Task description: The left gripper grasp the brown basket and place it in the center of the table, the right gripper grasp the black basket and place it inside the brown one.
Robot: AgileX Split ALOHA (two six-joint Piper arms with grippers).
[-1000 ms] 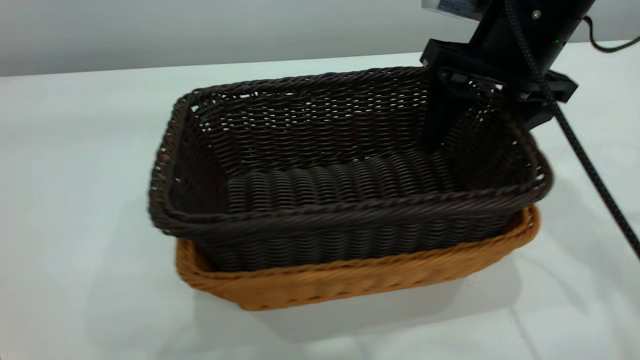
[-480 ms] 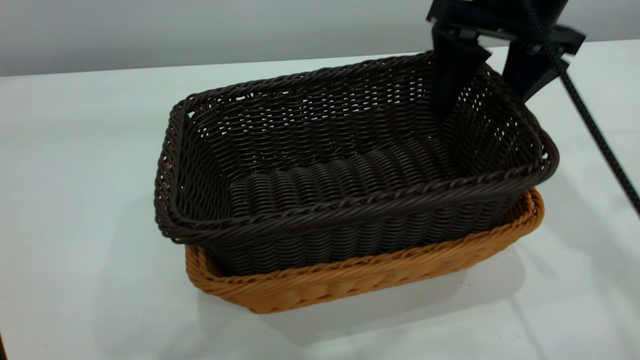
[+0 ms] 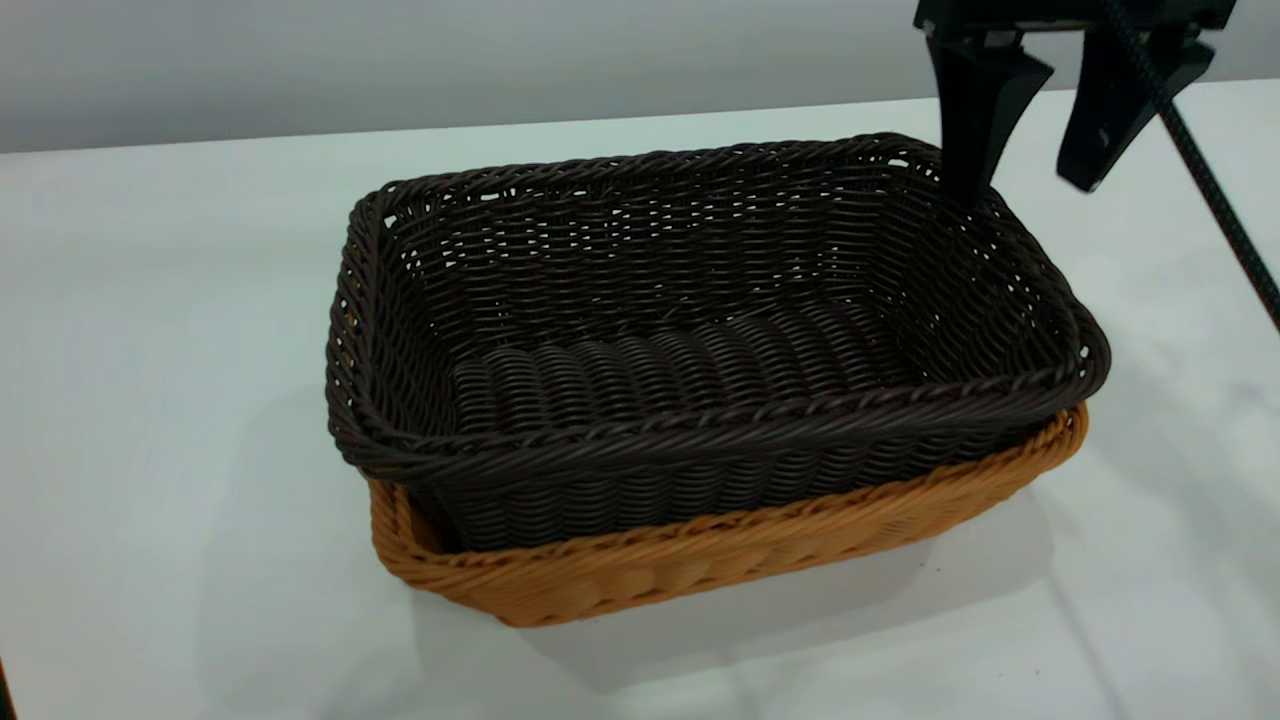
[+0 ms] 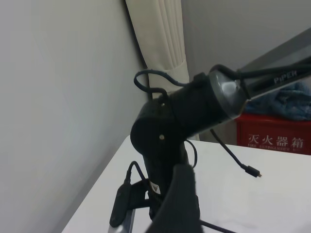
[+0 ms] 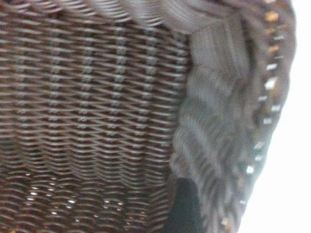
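black basket (image 3: 700, 340) in brown basket (image 3: 720, 555) | right tool (image 3: 1030, 175) open above rim

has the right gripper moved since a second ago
Yes. The right gripper has risen out of the black basket, fingers open, now above its far right rim.

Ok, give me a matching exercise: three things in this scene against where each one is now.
Things:
1. black basket
2. brown basket
3. right gripper

Places:
A. resting directly on the white table
B. raised, open, above the stack's far right corner
C. nested inside the other basket, rim standing higher

Pairs: 1-C, 2-A, 3-B
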